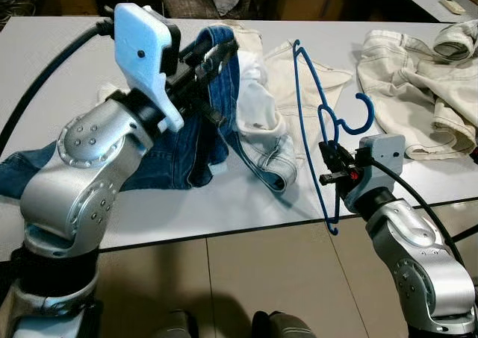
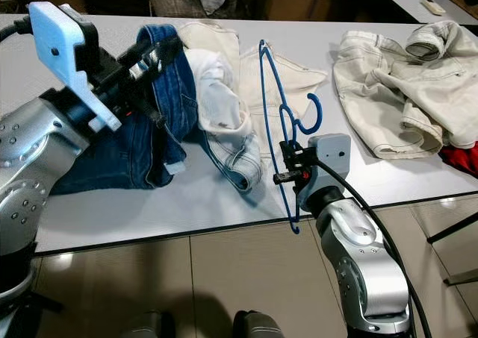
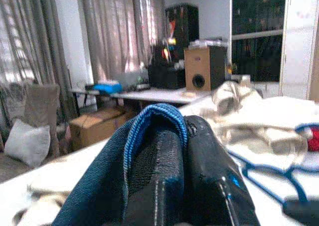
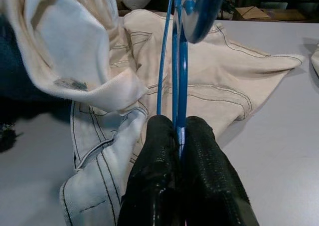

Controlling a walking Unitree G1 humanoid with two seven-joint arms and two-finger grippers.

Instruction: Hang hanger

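Hanger [image 1: 317,121]: thin blue wire frame, hook curling right, held upright over the white table [image 1: 60,62] edge, clamped in my right gripper [image 1: 328,166] with jaws shut on its wire. My left gripper [image 1: 216,54] is closed on one pair of blue jeans [image 1: 172,151], lifted. Two cream garments [image 1: 418,92] lie flat; the right one is cut off by the frame edge.

red cloth [image 2: 461,161]: cut by frame edge | left gripper [image 3: 187,181] fingertips: wrapped in blue jeans [image 3: 107,193]
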